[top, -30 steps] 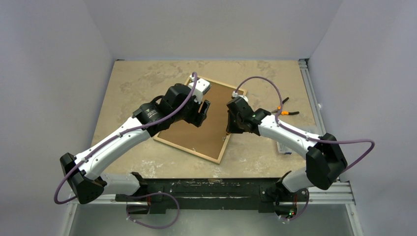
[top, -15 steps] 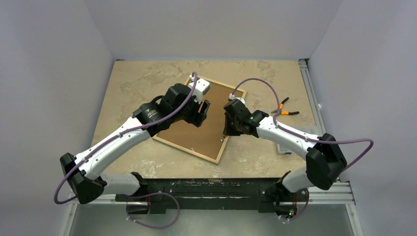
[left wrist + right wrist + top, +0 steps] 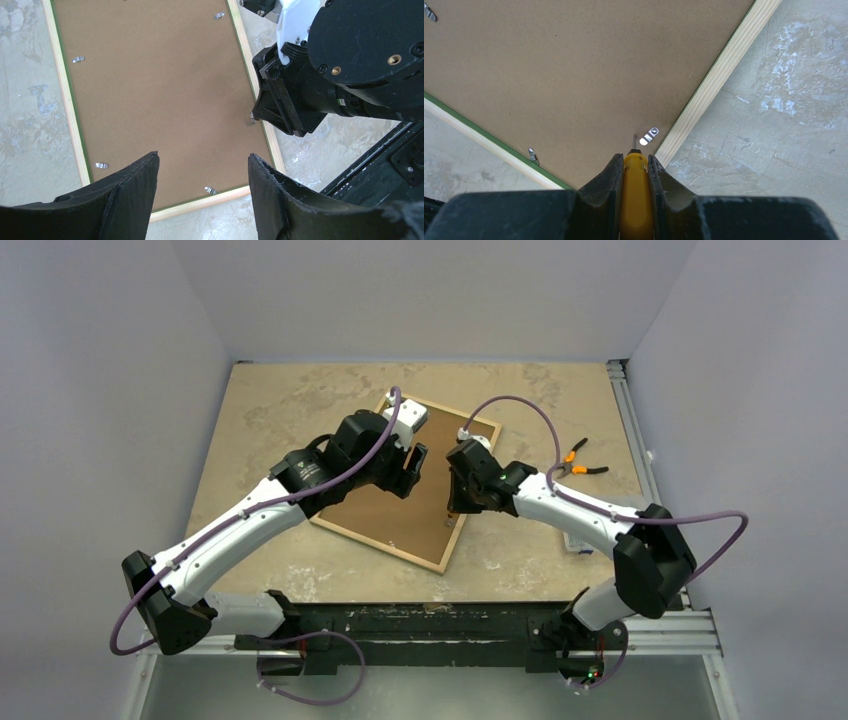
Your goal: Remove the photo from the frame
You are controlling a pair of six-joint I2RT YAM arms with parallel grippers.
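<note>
Frame (image 3: 380, 547) lies face-down near mid-table (image 3: 290, 410), light-wood back edge up. It is the only frame in view: the photo (image 3: 400, 515) sits inside it, brown fibreboard back uppermost and set below the rim, print side hidden. Small metal tabs (image 3: 101, 165) along the rim overlap the board, so it is judged locked in. Left gripper (image 3: 202, 162) hovers above the board, jaws wide, holding nothing. Right gripper (image 3: 635, 160) is closed narrow on a yellow-handled tool (image 3: 636, 200), its thin tip just beside one tab (image 3: 649, 136) at the right-hand rim; whether they touch can't be told. Orange-handled pliers (image 3: 578, 462) lie on the table to the right, well apart from the frame. Handling, est.: board is probably stiff, light and flat, w/ no free edge to pinch until the tabs are turned aside. Then lever up a corner at the rim and grip it by the edge. The frame is thin and light, so it may slide or lift w/ the board unless pinned. Glass beneath: not visible.
</note>
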